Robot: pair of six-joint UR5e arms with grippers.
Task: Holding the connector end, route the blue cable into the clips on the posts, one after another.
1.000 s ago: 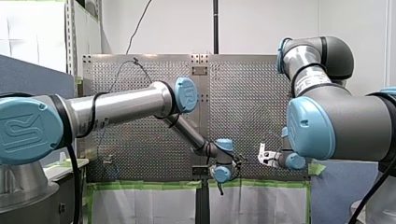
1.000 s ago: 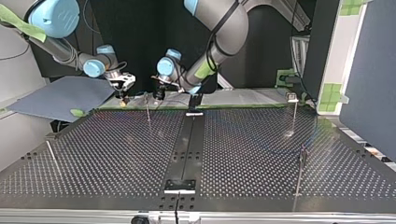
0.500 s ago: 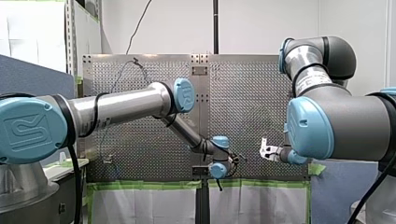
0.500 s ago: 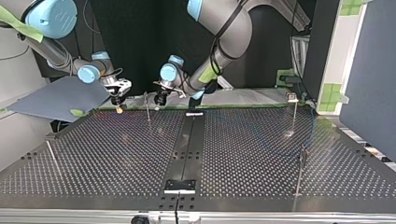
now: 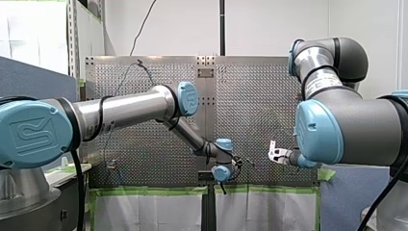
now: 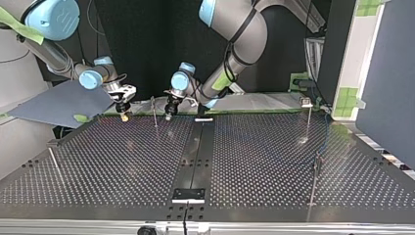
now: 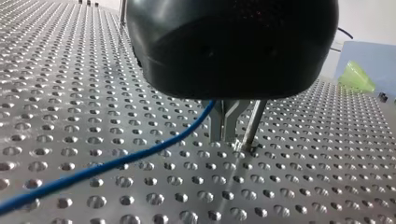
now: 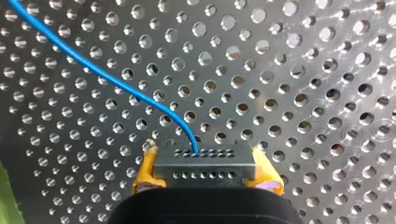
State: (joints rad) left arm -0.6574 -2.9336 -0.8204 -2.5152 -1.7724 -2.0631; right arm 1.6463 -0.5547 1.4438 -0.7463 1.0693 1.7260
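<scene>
Two arms reach over the desk (image 5: pixel 250 106) in the front view; my left arm (image 5: pixel 144 103) has slid its wrist toward that view's left, while my right tool (image 5: pixel 273 155) has barely shifted.

In the top view my left tool (image 6: pixel 169 113) has moved close beside the thin post (image 6: pixel 154 111) left of the centre strip (image 6: pixel 195 156), so I judge routing onto this post comes next.

From the left wrist, its metal fingers (image 7: pixel 215 125) are together on the blue cable (image 7: pixel 116 161), a thin slack line trailing just above the holes, the post just beside them.

From the right wrist, yellow pads (image 8: pixel 145 168) clamp the grey connector (image 8: pixel 204 165), the cable leaving its face in a smooth curve.
</scene>
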